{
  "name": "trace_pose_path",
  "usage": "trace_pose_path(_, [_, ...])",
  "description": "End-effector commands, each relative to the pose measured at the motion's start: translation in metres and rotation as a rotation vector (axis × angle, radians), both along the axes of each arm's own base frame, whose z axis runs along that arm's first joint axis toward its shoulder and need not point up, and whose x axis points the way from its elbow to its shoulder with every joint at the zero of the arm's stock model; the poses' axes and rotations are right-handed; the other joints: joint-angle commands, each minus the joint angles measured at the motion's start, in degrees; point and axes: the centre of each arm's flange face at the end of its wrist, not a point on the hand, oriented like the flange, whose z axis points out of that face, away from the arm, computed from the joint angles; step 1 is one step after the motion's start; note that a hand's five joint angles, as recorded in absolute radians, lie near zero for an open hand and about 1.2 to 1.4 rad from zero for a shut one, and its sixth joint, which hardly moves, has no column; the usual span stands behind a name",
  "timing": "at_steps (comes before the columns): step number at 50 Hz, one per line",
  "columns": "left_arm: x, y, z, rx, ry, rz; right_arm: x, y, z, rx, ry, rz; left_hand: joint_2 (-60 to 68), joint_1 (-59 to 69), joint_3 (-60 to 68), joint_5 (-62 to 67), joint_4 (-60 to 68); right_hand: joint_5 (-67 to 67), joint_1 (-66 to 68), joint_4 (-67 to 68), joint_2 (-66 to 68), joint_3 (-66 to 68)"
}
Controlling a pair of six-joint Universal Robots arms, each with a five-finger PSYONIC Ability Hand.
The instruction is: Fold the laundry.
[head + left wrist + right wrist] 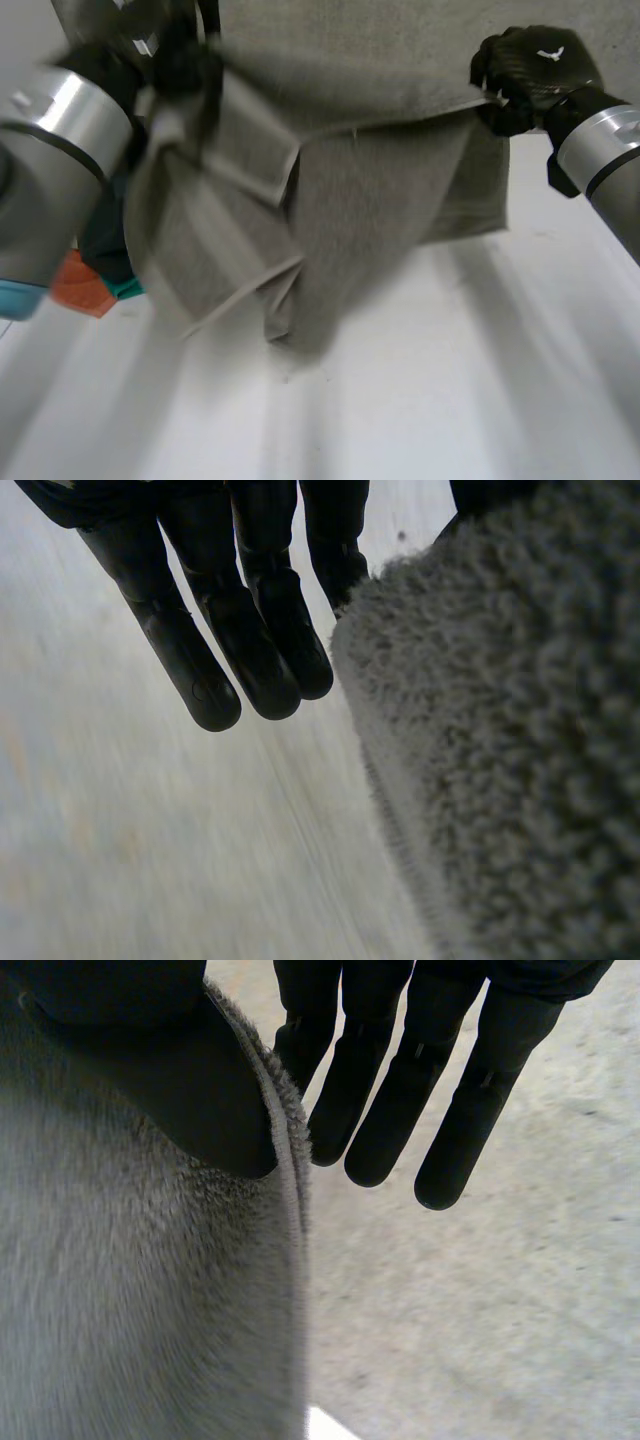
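Towel (380, 200) hangs over the worktop's (450, 400) middle, bunched and twisted toward the left. Right hand (535, 70) clamps one top corner under its thumb, remaining fingers (385, 1110) straight. Left hand (185, 60) appears to pinch the opposite corner. Recommendation: draw the hands apart, levelling the top edge, before lowering.

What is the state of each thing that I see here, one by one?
towel: lifted, hanging bunched between both hands.
left hand: pinching the towel's top edge.
right hand: shut on the towel's top corner.
orange cloth: lying crumpled on the table.
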Motion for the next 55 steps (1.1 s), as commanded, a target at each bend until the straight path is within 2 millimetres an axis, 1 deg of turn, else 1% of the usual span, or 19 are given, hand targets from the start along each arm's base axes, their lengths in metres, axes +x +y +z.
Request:
trace_pose_path(1, [-0.015, -0.031, -0.116, 0.266, -0.187, 0.007, 0.041, 0.049, -0.043, 0.174, 0.107, 0.147, 11.32, 16.01, 11.6, 12.89, 11.2, 12.84, 15.87, 11.46, 12.67, 12.16])
trace_pose_path(2, [-0.016, -0.032, -0.122, 0.274, -0.204, 0.01, 0.046, 0.055, -0.05, 0.185, 0.132, 0.168, 11.32, 16.01, 11.6, 12.89, 11.2, 12.84, 15.87, 11.46, 12.67, 12.16])
trace_pose_path(3, [-0.016, -0.033, -0.129, 0.283, -0.222, 0.014, 0.056, 0.066, -0.067, 0.208, 0.188, 0.203, 11.32, 16.01, 11.6, 12.89, 11.2, 12.84, 15.87, 11.46, 12.67, 12.16])
trace_pose_path(5, [-0.016, -0.033, -0.143, 0.299, -0.272, 0.021, 0.061, 0.07, -0.081, 0.216, 0.246, 0.214, 11.32, 16.01, 11.6, 12.89, 11.2, 12.84, 15.87, 11.46, 12.67, 12.16])
trace_pose_path(6, [-0.016, -0.033, -0.146, 0.301, -0.285, 0.023, 0.063, 0.072, -0.093, 0.22, 0.298, 0.222, 11.32, 16.01, 11.6, 12.89, 11.2, 4.57, 7.6, 3.19, 4.4, 3.89])
trace_pose_path(8, [-0.012, -0.033, -0.152, 0.308, -0.31, 0.032, 0.063, 0.069, -0.1, 0.221, 0.326, 0.215, 11.32, 16.01, 11.6, 12.89, 11.2, -24.96, -21.93, -26.34, -25.13, -25.65])
trace_pose_path(10, [-0.011, -0.032, -0.151, 0.306, -0.317, 0.034, 0.061, 0.063, -0.105, 0.226, 0.345, 0.185, 11.32, 16.01, 11.6, 12.89, 11.2, -50.05, -47.02, -51.43, -50.22, -50.73])
trace_pose_path(13, [-0.009, -0.027, -0.143, 0.296, -0.303, 0.031, 0.056, 0.056, -0.103, 0.234, 0.341, 0.146, 11.32, 16.01, 11.6, 12.89, 11.2, -55.21, -52.18, -56.59, -55.38, -55.89])
trace_pose_path(14, [-0.009, -0.025, -0.138, 0.287, -0.299, 0.03, 0.05, 0.051, -0.102, 0.252, 0.345, 0.122, 11.32, 16.01, 11.6, 12.89, 11.2, -57.16, -54.13, -58.54, -57.33, -57.84])
trace_pose_path(15, [-0.007, -0.02, -0.128, 0.264, -0.288, 0.029, 0.046, 0.048, -0.103, 0.265, 0.35, 0.11, 11.32, 16.01, 11.6, 12.89, 11.2, -57.16, -54.13, -58.54, -57.33, -57.84])
trace_pose_path(17, [-0.005, -0.015, -0.12, 0.247, -0.281, 0.028, 0.035, 0.042, -0.104, 0.302, 0.354, 0.085, 11.32, 16.01, 11.6, 12.89, 11.2, -57.16, -54.13, -58.54, -57.33, -57.84])
trace_pose_path(18, [-0.004, -0.011, -0.115, 0.234, -0.278, 0.024, 0.025, 0.038, -0.105, 0.349, 0.356, 0.058, 11.32, 16.01, 11.6, 12.89, 11.2, -57.16, -54.13, -58.54, -57.33, -57.84])
trace_pose_path(22, [-0.003, -0.003, -0.102, 0.2, -0.263, 0.02, 0.002, 0.038, -0.108, 0.474, 0.362, 0.005, 11.32, 16.01, 11.6, 12.89, 11.2, -57.16, -54.13, -58.54, -57.33, -57.84])
trace_pose_path(26, [-0.003, -0.003, -0.1, 0.198, -0.261, 0.021, -0.009, 0.042, -0.115, 0.523, 0.383, -0.012, 11.32, 16.01, 11.6, 12.89, 11.2, -55.41, -52.38, -56.79, -55.58, -56.09])
trace_pose_path(32, [-0.002, -0.005, -0.106, 0.214, -0.264, 0.026, -0.013, 0.038, -0.135, 0.493, 0.455, -0.017, 11.32, 16.01, 11.6, 12.89, 11.2, -38.44, -35.41, -39.82, -38.61, -39.12])
trace_pose_path(37, [0.001, -0.007, -0.107, 0.221, -0.266, 0.034, -0.018, 0.024, -0.157, 0.476, 0.52, -0.026, 11.32, 16.01, 11.6, 12.89, 11.2, -25.46, -22.43, -26.84, -25.63, -26.14])
trace_pose_path(44, [0.002, -0.008, -0.107, 0.221, -0.266, 0.036, -0.013, 0.004, -0.175, 0.481, 0.538, -0.017, 11.32, 16.01, 11.6, 12.89, 11.2, -30.99, -27.96, -32.37, -31.16, -31.67])
trace_pose_path(50, [0.006, -0.013, -0.108, 0.222, -0.265, 0.053, -0.005, -0.013, -0.187, 0.466, 0.536, -0.005, 11.32, 16.01, 11.6, 12.89, 11.2, -44.78, -41.75, -46.16, -44.95, -45.46])
trace_pose_path(55, [0.011, -0.019, -0.11, 0.229, -0.267, 0.069, 0.002, -0.03, -0.19, 0.426, 0.524, -0.007, 11.32, 16.01, 11.6, 12.89, 11.2, -42.45, -39.43, -43.83, -42.63, -43.14])
